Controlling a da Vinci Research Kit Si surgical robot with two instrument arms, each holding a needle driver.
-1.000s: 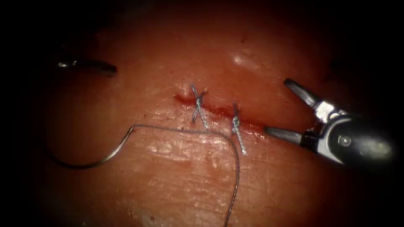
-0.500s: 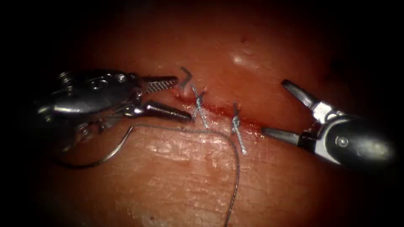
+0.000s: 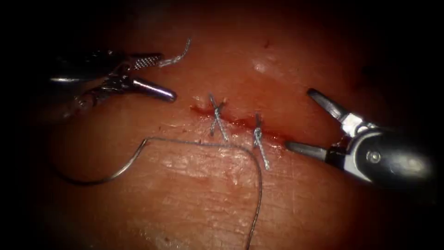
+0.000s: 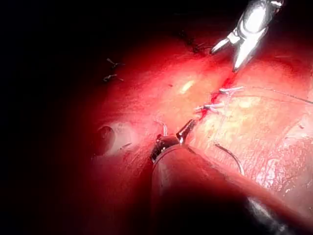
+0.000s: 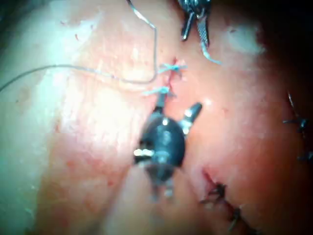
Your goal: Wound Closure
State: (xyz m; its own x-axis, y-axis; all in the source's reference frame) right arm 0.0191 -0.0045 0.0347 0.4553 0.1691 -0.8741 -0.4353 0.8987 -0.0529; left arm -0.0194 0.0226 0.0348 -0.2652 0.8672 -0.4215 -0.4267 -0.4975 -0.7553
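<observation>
The cut [image 3: 240, 123] runs across the tissue [image 3: 222, 203] with two knotted stitches [image 3: 217, 118] [image 3: 259, 141] over it. My left tool [image 3: 167, 77] hovers left of and above the cut, jaws open; a short cut end of thread [image 3: 178, 55] clings to its upper jaw's tip. My right tool [image 3: 299, 119] stands open at the cut's right end, holding nothing. The curved needle [image 3: 99, 178] lies loose on the tissue at the lower left, not in it. Its thread [image 3: 256, 180] trails right and down. The right wrist view shows the right tool [image 5: 177, 106] by the stitches [image 5: 166, 78].
Red fluid lines the cut. Older dark stitches [image 5: 220, 193] sit on another part of the tissue in the right wrist view. The left wrist view shows the right tool [image 4: 234, 51] beyond the stitches [image 4: 215, 100] and the needle [image 4: 232, 156] beside my left tool's shaft.
The left tool came in from the left to the left stitch, with a short thread end on its upper jaw, then drew back up and left with it. The right tool barely moved.
</observation>
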